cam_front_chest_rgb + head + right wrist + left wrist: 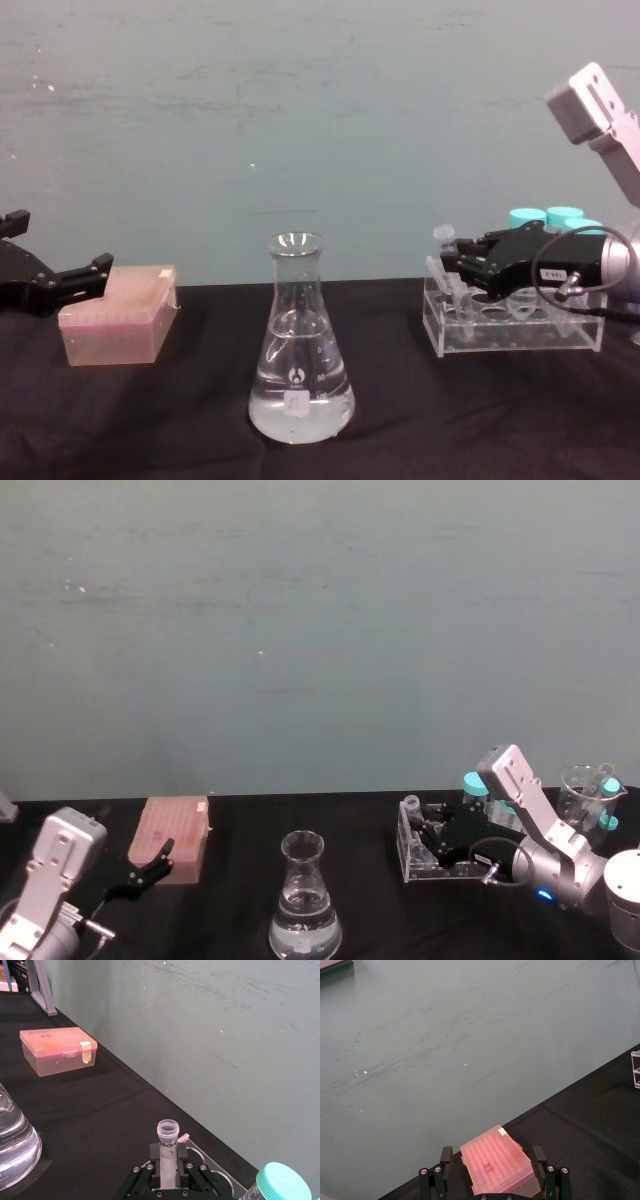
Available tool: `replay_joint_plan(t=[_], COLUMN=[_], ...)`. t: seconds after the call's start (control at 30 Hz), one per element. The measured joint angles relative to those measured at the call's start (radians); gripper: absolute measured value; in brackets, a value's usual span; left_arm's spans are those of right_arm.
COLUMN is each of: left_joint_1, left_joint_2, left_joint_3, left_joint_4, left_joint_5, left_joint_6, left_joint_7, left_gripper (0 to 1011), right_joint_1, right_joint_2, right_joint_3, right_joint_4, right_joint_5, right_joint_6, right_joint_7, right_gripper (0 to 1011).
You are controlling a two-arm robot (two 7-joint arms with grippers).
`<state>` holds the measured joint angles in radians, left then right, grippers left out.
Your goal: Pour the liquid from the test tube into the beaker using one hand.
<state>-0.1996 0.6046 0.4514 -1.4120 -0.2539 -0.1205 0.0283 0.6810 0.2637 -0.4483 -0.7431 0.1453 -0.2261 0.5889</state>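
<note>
Liquid [300, 418], clear and colourless, fills the wide base of the beaker [299, 320]. The beaker stands upright at the near middle of the black desk [450, 430], well apart from everything else.

To its right and a little farther back sits a clear rack [515, 335]. The right gripper [455, 262] reaches in from the right to the rack's left end. Its fingers [155, 1152] are closed on the test tube [168, 1135], one on each side. The tube's open flared rim shows above them, and the tube has no cap. The fingers hide the tube's lower part, so I cannot tell whether its tip sits in the rack or how much liquid it carries. Taller capped tubes [473, 783] with teal tops stand farther right, behind the gripper's body.

On the left of the desk lies a pink box [115, 318] with its lid shut. The left gripper [155, 863] hangs just left of the box, near its top edge, with its fingers spread wide and nothing between them. Whether it touches the box I cannot tell. From the left wrist, the box lies beyond the two spread fingers, in the gap between them.
</note>
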Motion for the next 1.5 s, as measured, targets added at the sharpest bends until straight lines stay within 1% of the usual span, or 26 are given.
replay_joint_plan(t=[0.63,0.9,1.23,1.5], left_joint_1=[0.000,0.000,0.000,0.000], left_joint_2=[0.000,0.000,0.000,0.000], left_joint_3=[0.000,0.000,0.000,0.000], left_joint_4=[0.000,0.000,0.000,0.000], left_joint_5=[0.000,0.000,0.000,0.000], left_joint_6=[0.000,0.000,0.000,0.000], left_joint_7=[0.000,0.000,0.000,0.000], left_gripper=[1000,1000,1000,1000], right_joint_1=[-0.001,-0.018,-0.035,-0.051], right_joint_2=[0.000,0.008,0.020,0.037], right_joint_3=[0.001,0.017,0.038,0.056], right_joint_4=[-0.002,-0.044,-0.097,-0.168], right_joint_5=[0.000,0.002,0.020,0.040], right_joint_6=[0.000,0.000,0.008,0.012], right_joint_7=[-0.001,-0.010,-0.013,-0.017], right_gripper=[190,190,190,190])
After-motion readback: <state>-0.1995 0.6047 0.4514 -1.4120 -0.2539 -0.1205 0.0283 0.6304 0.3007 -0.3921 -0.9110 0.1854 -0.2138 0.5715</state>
